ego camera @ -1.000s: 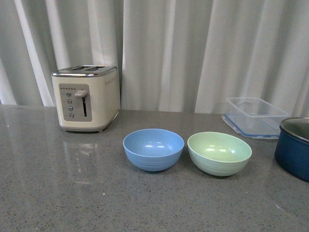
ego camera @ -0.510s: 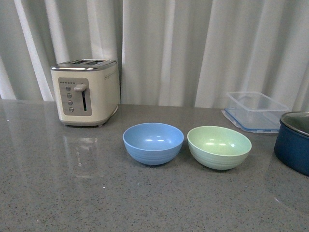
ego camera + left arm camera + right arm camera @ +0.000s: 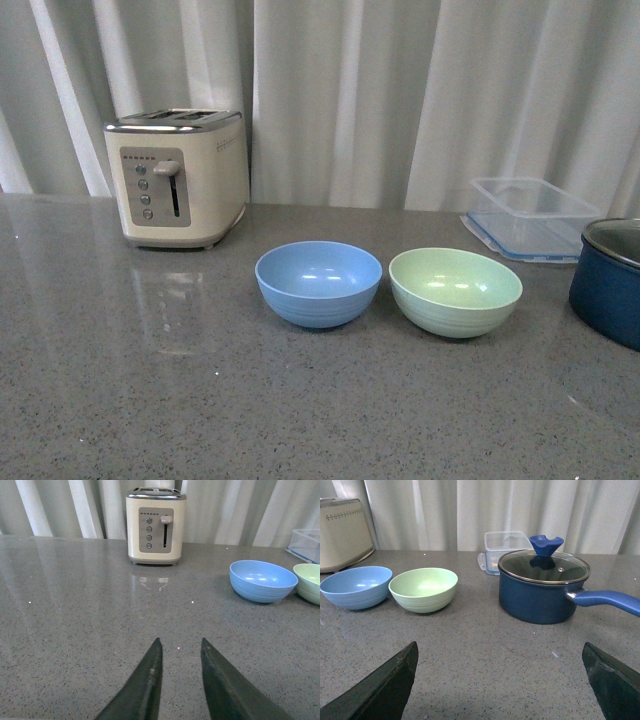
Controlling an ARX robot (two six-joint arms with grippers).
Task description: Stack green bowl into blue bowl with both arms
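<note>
Front view: green bowl (image 3: 455, 290) just right of blue bowl (image 3: 318, 282) on grey counter (image 3: 150, 400), both upright, unstacked. Left gripper (image 3: 181, 644) narrowly parted, right gripper (image 3: 500, 647) spread wide, both gripping nothing.

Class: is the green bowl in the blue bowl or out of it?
Out. The green bowl sits upright on the counter beside the blue bowl, both empty.

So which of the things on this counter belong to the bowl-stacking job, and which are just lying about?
Belong to the job:
pale mint-green round plastic bowl
light sky-blue round plastic bowl

Just lying about:
cream two-slot toaster
clear rectangular plastic container
dark navy pot with glass lid
</note>
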